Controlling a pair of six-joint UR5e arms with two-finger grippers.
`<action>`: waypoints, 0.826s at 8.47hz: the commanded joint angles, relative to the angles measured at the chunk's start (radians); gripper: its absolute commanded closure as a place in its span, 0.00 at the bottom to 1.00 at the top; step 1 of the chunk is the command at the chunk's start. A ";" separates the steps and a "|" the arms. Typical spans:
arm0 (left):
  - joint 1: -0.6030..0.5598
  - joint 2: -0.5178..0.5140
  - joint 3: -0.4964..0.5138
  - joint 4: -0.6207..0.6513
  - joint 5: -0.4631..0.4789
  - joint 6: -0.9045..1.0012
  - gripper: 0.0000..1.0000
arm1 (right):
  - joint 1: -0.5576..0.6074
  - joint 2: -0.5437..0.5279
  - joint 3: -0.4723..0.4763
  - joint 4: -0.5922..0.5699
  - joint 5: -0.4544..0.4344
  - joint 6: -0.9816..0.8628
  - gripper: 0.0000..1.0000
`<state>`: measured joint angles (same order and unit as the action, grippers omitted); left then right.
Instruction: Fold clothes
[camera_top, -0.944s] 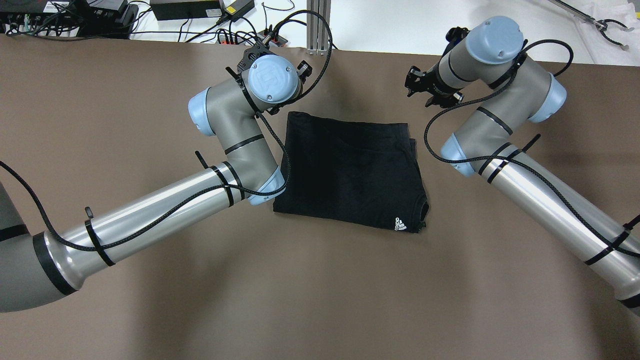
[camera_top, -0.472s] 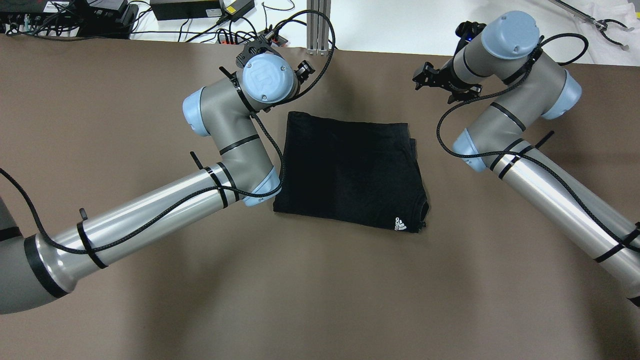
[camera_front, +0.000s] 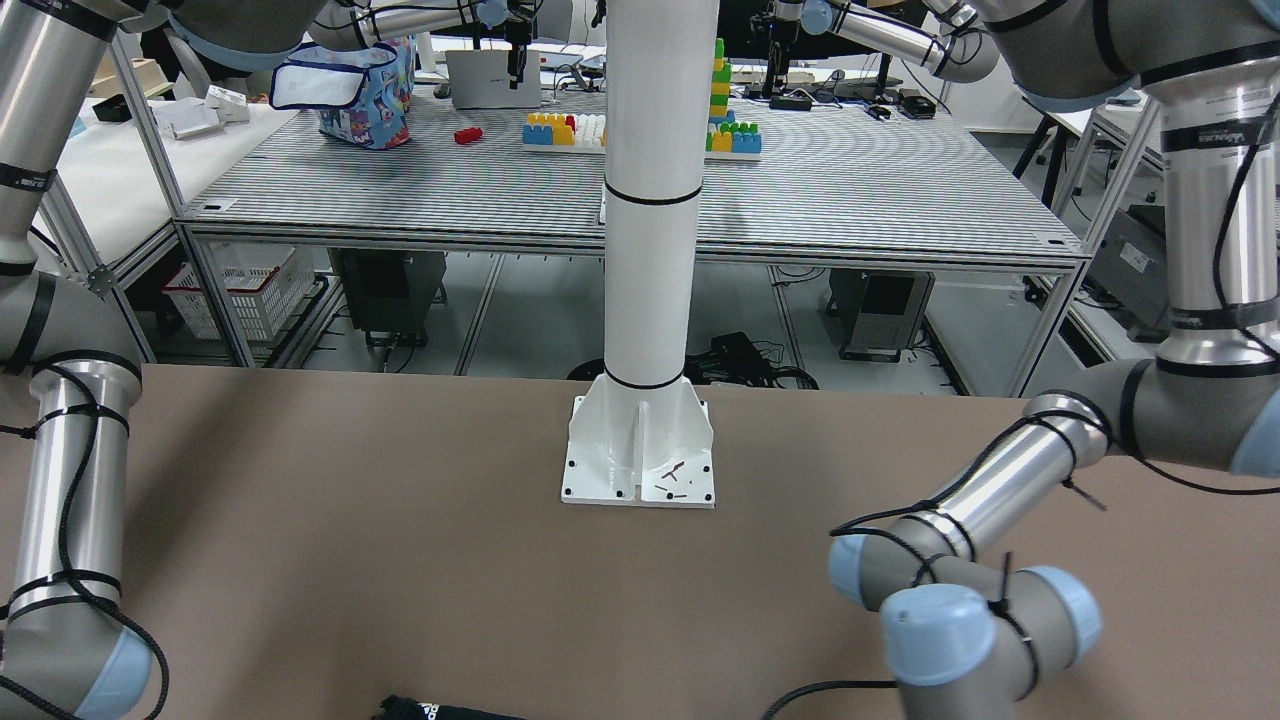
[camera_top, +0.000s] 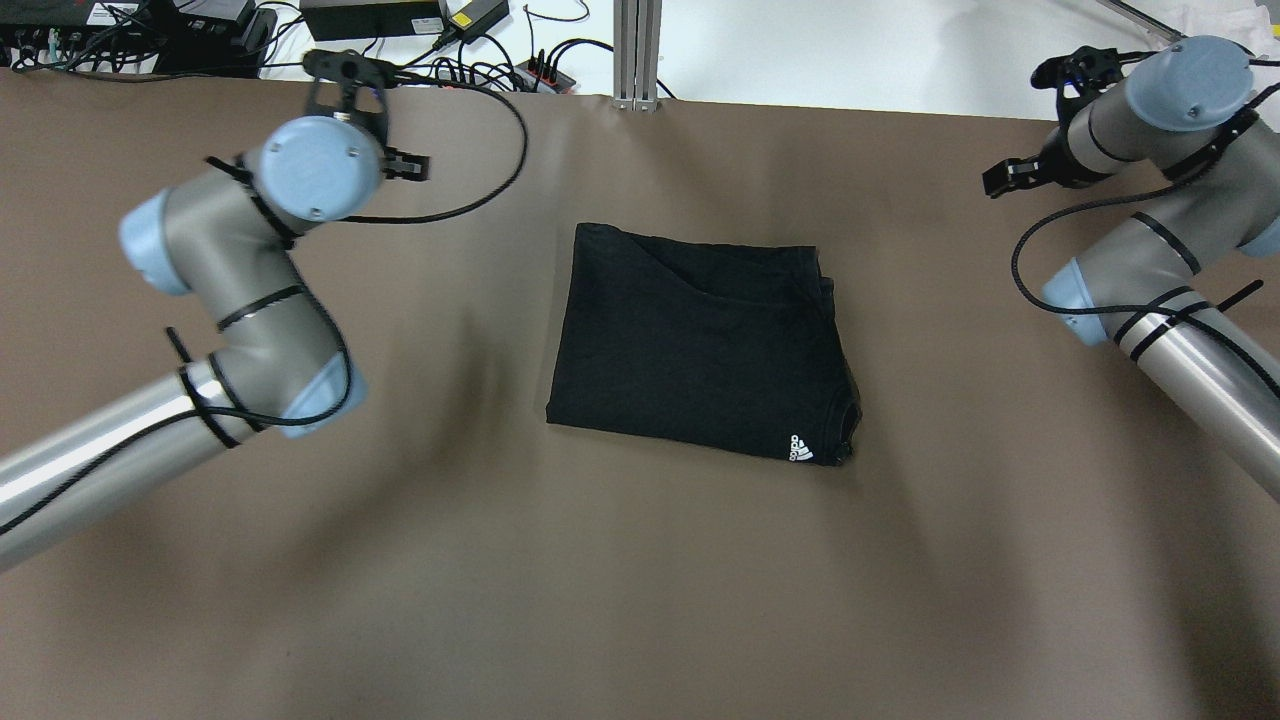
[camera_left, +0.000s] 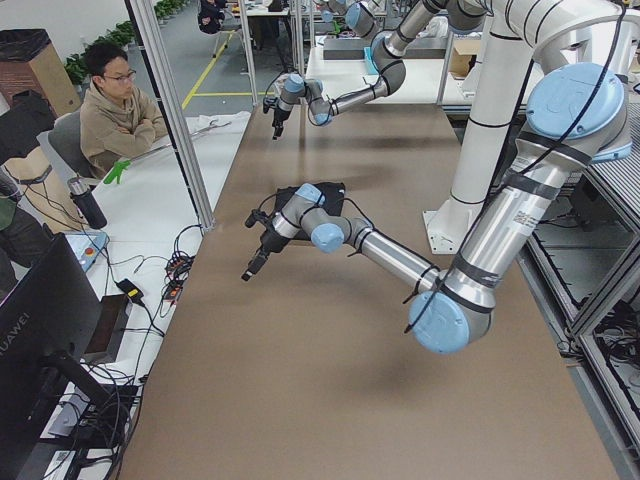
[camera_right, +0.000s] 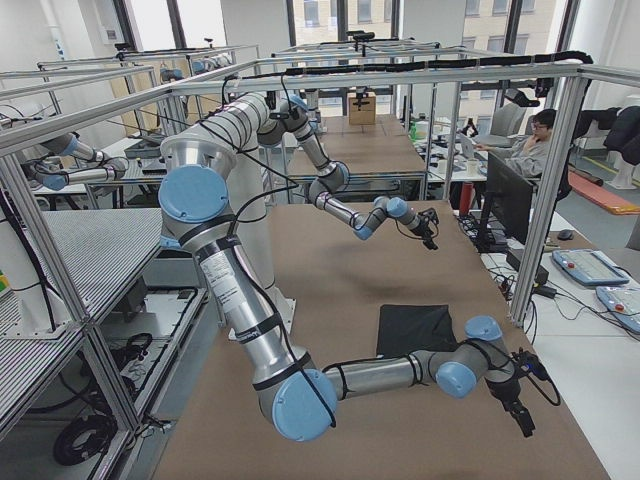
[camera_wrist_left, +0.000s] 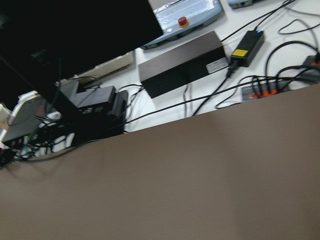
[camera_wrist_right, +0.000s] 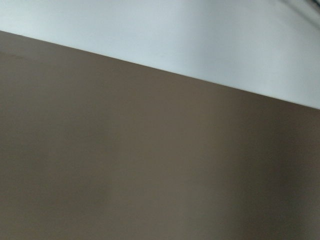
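Judging from the clothes lying folded in a neat rectangle at the middle of the surface, the fold looked finished, so the arms would do best held high and off the fabric. The left end effector hung at the far left and the right end effector at the far right, well apart from it; whether either was apart or together could not be told. Cables lay beyond the far edge, blocking nothing

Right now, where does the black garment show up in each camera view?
Overhead: black garment at the centre of the table.
Front-facing: a sliver at the bottom edge, left of centre.
Exterior left: mid-table, partly behind the left arm.
Exterior right: mid-table, beyond the right arm.
Both wrist views: not in view.
Shared landmark: its white logo, visible overhead and front-facing.
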<state>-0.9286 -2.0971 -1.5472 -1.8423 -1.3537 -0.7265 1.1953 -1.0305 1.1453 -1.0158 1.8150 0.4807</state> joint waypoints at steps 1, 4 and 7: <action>-0.235 0.297 -0.079 -0.218 -0.129 0.417 0.00 | 0.114 -0.095 -0.003 0.046 -0.120 -0.255 0.05; -0.431 0.494 -0.071 -0.408 -0.270 0.687 0.00 | 0.208 -0.222 0.007 0.201 -0.117 -0.449 0.05; -0.561 0.606 -0.092 -0.437 -0.355 0.802 0.00 | 0.266 -0.321 0.155 0.206 -0.108 -0.537 0.05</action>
<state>-1.4283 -1.5785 -1.6225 -2.2448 -1.6726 0.0320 1.4285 -1.2819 1.2004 -0.8145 1.7038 -0.0146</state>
